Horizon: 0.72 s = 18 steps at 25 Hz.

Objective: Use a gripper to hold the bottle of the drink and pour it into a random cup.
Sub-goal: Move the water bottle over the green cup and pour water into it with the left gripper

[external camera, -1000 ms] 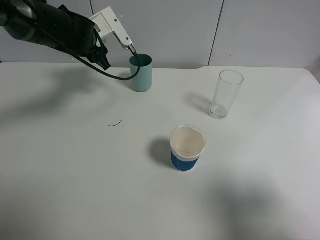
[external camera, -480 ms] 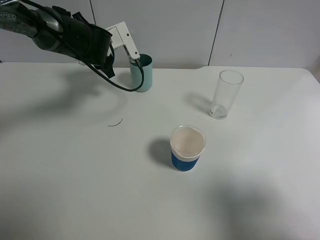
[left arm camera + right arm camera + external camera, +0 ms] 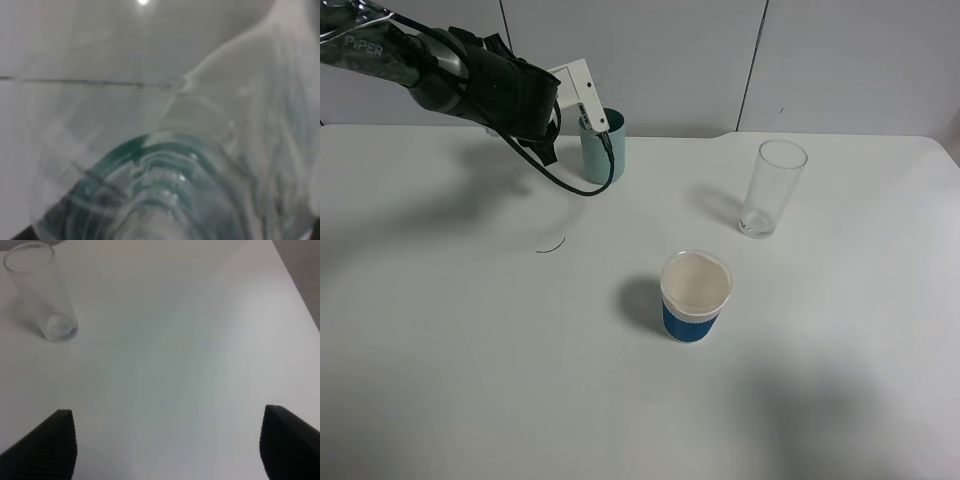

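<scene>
My left gripper [image 3: 597,126], a white block on the black arm, tilts down at the rim of the teal cup [image 3: 592,158] at the back of the table. The left wrist view is filled by a blurred close-up of the clear ribbed bottle [image 3: 165,200], tinted green, held right in front of the camera. I cannot make out the bottle in the exterior view, and I cannot tell the drink apart. My right gripper [image 3: 167,450] is open and empty over bare table, with its black fingertips [image 3: 45,445] wide apart.
A tall clear glass [image 3: 768,190] stands at the right, also seen in the right wrist view [image 3: 42,295]. A white paper cup with a blue sleeve [image 3: 695,300] stands in the middle. A small dark thread [image 3: 551,247] lies left of it. The table's right edge [image 3: 300,290] is near.
The left arm has come down and to the right, and its white gripper block now tilts more steeply at the teal cup's rim. The cups and the glass have not moved.
</scene>
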Tool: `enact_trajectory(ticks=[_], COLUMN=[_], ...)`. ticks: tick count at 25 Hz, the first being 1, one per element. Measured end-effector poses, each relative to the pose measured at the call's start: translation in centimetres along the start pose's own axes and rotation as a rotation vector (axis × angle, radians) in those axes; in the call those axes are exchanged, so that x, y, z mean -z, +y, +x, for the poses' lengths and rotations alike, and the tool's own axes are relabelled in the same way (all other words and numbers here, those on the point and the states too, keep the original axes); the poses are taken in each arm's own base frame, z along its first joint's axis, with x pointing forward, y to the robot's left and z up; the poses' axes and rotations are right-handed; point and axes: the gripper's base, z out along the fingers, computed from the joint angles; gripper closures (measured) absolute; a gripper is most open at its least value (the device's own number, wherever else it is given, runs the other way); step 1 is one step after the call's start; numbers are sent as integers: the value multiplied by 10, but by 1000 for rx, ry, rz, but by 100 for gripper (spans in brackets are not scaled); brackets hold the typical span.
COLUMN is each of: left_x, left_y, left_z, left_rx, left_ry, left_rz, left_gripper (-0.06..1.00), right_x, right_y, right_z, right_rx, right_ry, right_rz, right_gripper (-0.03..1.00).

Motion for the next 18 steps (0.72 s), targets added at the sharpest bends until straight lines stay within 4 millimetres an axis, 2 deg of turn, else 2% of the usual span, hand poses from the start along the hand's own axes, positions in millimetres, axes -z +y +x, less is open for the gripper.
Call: enact_trajectory(ticks=[18], left_x=[-3], left_y=[4], left_z=[-4], left_rx=[-116], left_ry=[41], left_rz=[-68], left_gripper=[40], right_x=[0], right_y=[0], right_z=[0], right_rx=[0], right_ry=[0], right_rz=[0], right_gripper=[22])
